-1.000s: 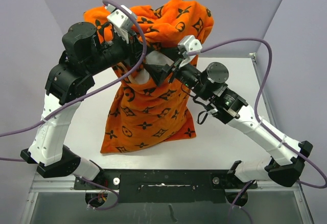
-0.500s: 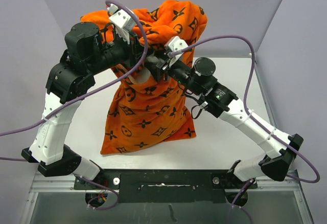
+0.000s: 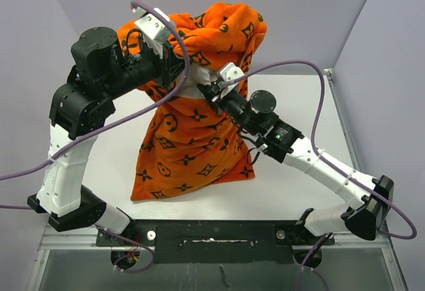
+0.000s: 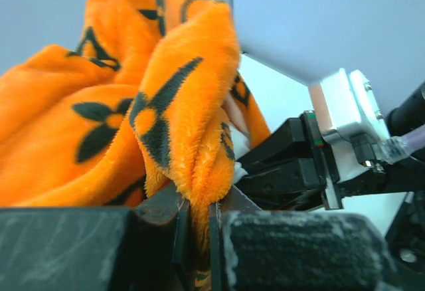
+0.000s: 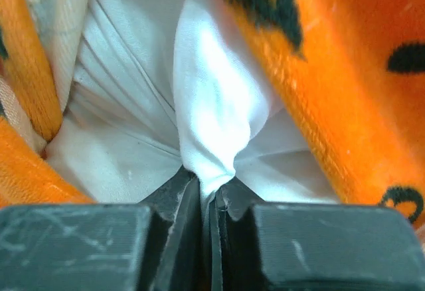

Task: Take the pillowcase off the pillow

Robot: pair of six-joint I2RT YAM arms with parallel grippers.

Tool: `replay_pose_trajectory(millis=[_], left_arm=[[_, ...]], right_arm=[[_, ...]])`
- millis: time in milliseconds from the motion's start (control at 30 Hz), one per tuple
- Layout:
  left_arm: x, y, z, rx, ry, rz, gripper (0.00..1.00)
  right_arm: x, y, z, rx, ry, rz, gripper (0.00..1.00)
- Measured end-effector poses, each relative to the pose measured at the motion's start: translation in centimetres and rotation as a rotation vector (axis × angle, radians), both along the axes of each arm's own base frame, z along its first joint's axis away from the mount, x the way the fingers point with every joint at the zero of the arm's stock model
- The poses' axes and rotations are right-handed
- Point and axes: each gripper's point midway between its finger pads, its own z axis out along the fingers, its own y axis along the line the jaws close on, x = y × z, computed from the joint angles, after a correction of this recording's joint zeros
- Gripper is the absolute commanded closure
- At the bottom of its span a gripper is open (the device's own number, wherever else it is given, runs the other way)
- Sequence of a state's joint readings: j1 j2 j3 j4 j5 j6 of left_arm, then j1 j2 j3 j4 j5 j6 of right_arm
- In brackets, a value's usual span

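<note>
The orange pillowcase [image 3: 192,141] with black motifs stands upright on the table, its top bunched high. My left gripper [image 3: 178,57] is shut on a fold of the pillowcase [image 4: 186,145] near its opening; plush fabric sits pinched between the jaws at my left gripper [image 4: 197,228]. The white pillow [image 5: 133,125] shows inside the opening, mostly hidden by the cover. My right gripper [image 3: 207,90] reaches into the opening and is shut on a pinched ridge of pillow fabric, at my right gripper [image 5: 209,201]. In the top view a sliver of pillow [image 3: 196,85] shows between the two grippers.
The white table [image 3: 292,185] has grey walls on three sides. Purple cables [image 3: 312,65] loop above both arms. A black rail [image 3: 212,232] runs along the near edge between the arm bases.
The right gripper moved down into the pillowcase opening and closed on the pillow fabric. The left arm lifted the held pillowcase fold slightly up and left.
</note>
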State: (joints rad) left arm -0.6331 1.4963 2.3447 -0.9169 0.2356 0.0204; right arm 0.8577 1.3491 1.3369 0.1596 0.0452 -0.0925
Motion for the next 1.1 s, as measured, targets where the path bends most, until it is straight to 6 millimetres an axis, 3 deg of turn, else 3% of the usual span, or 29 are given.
replay_pose_trajectory(millis=[167,367,633,800,967,1100], left_arm=[[0.8,0.7,0.0,0.068,-0.078,0.029,1.0],[1.4,1.2,-0.1,0.119,-0.134,0.052,1.0],[6.0,4.2,-0.2,0.189,-0.303,0.261,1.0],[8.5,8.0,0.7,0.185,-0.323,0.388,1.0],[9.2,8.3,0.6,0.159,-0.295,0.395,1.0],[10.0,8.3,-1.3,0.142,-0.188,0.388,1.0]], right_arm=[[-0.1,-0.7,-1.8,0.017,0.023,-0.025,1.0],[-0.2,-1.5,-2.3,0.048,0.043,-0.034,1.0],[-0.8,-5.1,-3.0,0.115,0.095,-0.04,1.0],[-2.4,-6.6,-1.7,0.176,0.096,0.002,1.0],[-3.9,-6.8,-1.3,0.208,0.106,0.057,1.0],[-4.8,-7.4,-1.9,0.225,0.116,0.093,1.0]])
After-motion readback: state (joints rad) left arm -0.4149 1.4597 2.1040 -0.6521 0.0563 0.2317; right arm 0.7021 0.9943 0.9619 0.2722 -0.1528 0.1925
